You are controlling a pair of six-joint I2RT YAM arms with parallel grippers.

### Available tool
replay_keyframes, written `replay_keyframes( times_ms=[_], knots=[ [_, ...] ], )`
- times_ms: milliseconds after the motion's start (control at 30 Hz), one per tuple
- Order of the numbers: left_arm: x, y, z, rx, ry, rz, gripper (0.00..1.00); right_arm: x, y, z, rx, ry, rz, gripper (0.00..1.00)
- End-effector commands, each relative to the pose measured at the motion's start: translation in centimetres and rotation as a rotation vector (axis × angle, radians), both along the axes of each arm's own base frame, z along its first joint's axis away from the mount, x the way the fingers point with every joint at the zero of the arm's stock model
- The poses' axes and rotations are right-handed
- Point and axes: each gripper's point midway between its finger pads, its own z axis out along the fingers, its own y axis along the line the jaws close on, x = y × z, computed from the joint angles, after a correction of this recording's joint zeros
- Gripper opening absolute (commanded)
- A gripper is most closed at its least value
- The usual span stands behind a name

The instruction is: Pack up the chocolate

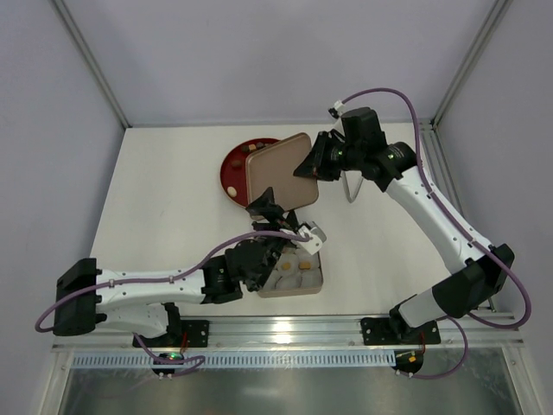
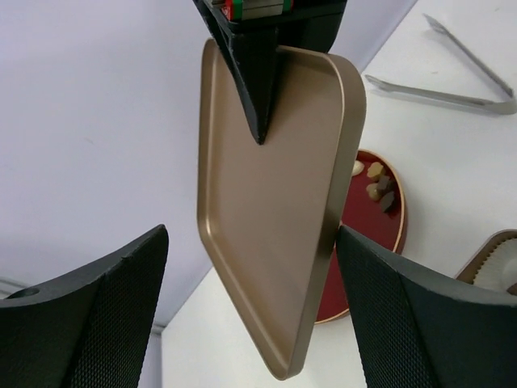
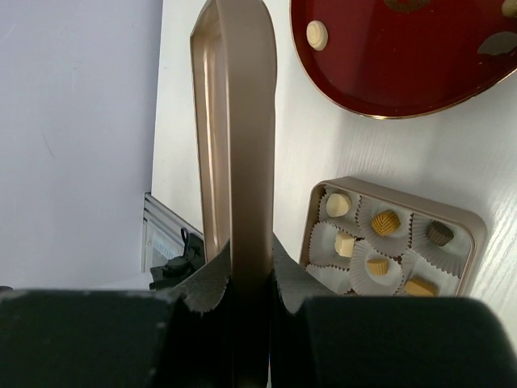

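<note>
My right gripper (image 1: 313,164) is shut on the edge of a gold square lid (image 1: 281,171) and holds it tilted up over the red round plate (image 1: 235,173). In the right wrist view the lid (image 3: 238,121) stands edge-on between my fingers (image 3: 202,283). My left gripper (image 1: 282,216) is open, its fingers (image 2: 97,315) either side of the lid's lower corner (image 2: 279,356) without touching. The square tin (image 3: 477,230) holds paper cups with several chocolates (image 3: 385,221). More chocolates (image 2: 376,182) lie on the plate (image 2: 359,242).
Metal tongs (image 2: 452,90) lie on the white table right of the plate, also in the top view (image 1: 350,186). The tin (image 1: 313,287) sits under my left wrist near the front edge. Enclosure walls stand at the back and sides.
</note>
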Motion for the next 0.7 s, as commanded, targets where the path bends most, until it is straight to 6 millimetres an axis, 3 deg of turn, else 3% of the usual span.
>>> replay_keyframes(
  times_ms=[0, 433, 667],
  knots=[
    [0.6, 0.8, 2.2, -0.010, -0.091, 0.059, 0.82, -0.4, 0.5, 3.2, 0.062, -0.056, 0.019, 0.04],
    [2.7, 0.8, 1.3, 0.053, -0.126, 0.176, 0.67, -1.0, 1.3, 3.9, 0.085, -0.059, 0.029, 0.04],
    [3.6, 1.6, 2.1, 0.033, -0.142, 0.247, 0.57, -1.2, 1.5, 4.0, 0.088, -0.061, 0.026, 0.04]
  ],
)
